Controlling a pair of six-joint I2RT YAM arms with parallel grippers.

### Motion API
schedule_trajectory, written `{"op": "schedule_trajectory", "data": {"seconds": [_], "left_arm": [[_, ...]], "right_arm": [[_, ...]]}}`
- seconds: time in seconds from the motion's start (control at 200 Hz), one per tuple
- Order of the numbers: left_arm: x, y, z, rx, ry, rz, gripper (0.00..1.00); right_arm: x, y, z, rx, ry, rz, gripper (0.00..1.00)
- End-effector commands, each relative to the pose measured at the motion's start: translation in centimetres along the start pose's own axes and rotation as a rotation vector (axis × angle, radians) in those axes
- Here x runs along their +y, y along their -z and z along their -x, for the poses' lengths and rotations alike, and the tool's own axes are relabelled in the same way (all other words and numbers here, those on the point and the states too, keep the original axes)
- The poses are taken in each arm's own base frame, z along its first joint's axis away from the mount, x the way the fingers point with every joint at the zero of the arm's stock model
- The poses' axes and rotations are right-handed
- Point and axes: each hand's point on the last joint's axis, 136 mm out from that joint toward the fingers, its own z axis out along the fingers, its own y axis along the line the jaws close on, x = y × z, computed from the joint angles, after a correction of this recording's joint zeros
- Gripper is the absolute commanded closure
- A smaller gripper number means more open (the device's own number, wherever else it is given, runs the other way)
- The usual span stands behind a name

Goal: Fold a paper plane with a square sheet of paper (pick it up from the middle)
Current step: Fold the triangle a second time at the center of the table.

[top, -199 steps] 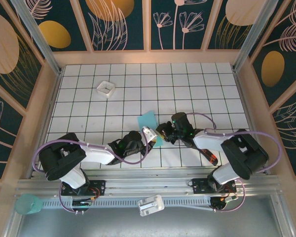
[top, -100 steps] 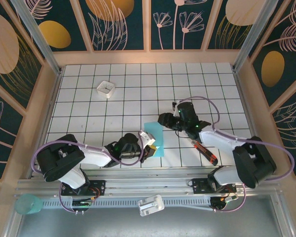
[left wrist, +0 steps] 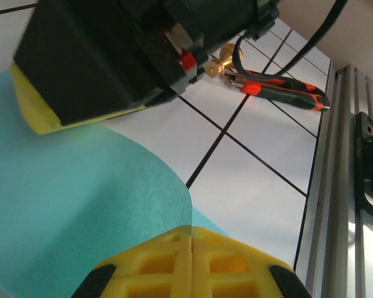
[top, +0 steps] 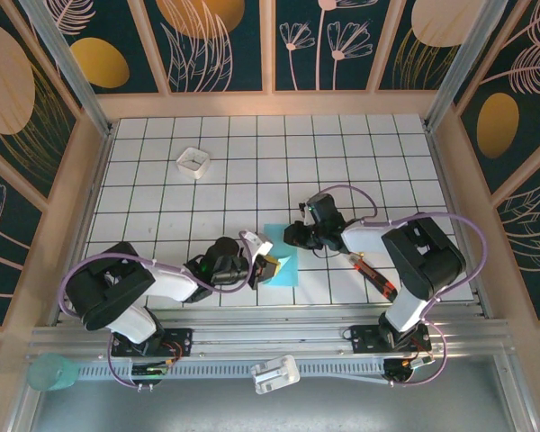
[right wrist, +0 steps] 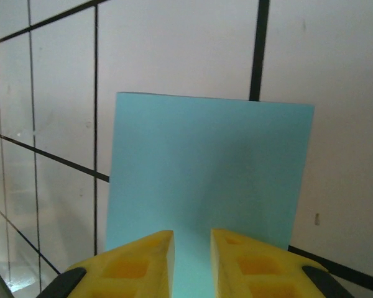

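Note:
The turquoise square sheet of paper (top: 286, 272) lies on the white grid table, folded over into a rectangle (right wrist: 211, 161). My left gripper (top: 271, 264) is shut on its near left edge. In the left wrist view a curved flap of the paper (left wrist: 81, 205) rises from between the closed yellow fingers of that gripper (left wrist: 192, 239). My right gripper (top: 292, 236) hovers low over the sheet's far edge. Its fingers (right wrist: 192, 248) stand a little apart, with flat paper showing through the gap. The paper plane is out of view.
A pair of red-and-black pliers lies right of the paper, beside the right arm. A small white square tray (top: 193, 162) sits at the back left. A metal rail (top: 252, 337) runs along the near edge, and wooden walls enclose the table.
The paper went from lifted to lying flat, a little nearer. My right gripper swung back, then came down to the sheet's far edge with narrower jaws. The left gripper kept its grip and drew nearer.

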Motion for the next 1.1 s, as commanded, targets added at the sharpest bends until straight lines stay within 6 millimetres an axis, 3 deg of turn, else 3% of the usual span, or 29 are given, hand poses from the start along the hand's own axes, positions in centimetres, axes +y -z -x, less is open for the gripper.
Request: {"op": "schedule_trajectory", "data": {"seconds": [0.0, 0.225, 0.635, 1.096], "left_arm": [[0.1, 0.0, 0.4, -0.02, 0.045, -0.035, 1.0], [1.7, -0.5, 0.1, 0.011, 0.124, -0.037, 1.0], [4.1, -0.5, 0.3, 0.022, 0.187, -0.003, 1.0], [5.4, -0.2, -1.1, 0.055, 0.206, 0.055, 1.0]], "right_arm": [[-0.3, -0.3, 0.6, -0.015, 0.037, -0.009, 0.78], [-1.7, -0.7, -0.1, -0.002, 0.048, -0.051, 0.79], [-2.2, -1.0, -0.3, 0.014, 0.068, -0.074, 0.79], [-2.5, -1.2, -0.3, 0.016, 0.068, -0.088, 0.79]]}}
